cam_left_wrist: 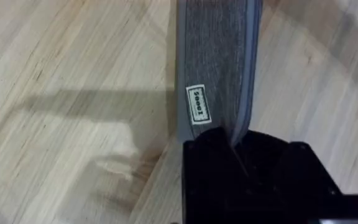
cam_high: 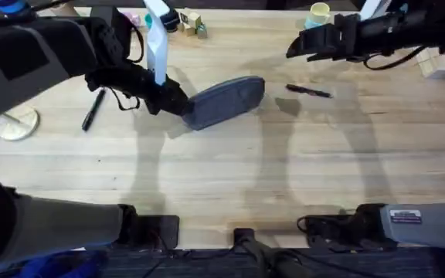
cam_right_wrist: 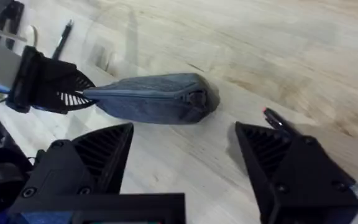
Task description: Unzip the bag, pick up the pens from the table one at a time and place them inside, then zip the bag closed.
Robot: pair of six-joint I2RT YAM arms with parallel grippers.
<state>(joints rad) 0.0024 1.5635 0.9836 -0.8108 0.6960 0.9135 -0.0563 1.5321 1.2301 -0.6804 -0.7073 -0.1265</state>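
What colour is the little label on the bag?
White with dark lettering, on the grey-blue bag; the label shows best in the left wrist view.

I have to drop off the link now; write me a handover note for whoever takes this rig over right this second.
Left claw: shut on the bag, pinching its end at the table's middle.
Right claw: open, holding nothing, raised above the table near the bag's other end.
Pens: one lies left of the bag, one with a reddish end lies to its right. Both are on the table.
Done: bag steadied at one end. From the right wrist view the zipper looks closed.
Left: unzip, put the pens in one at a time, zip shut.
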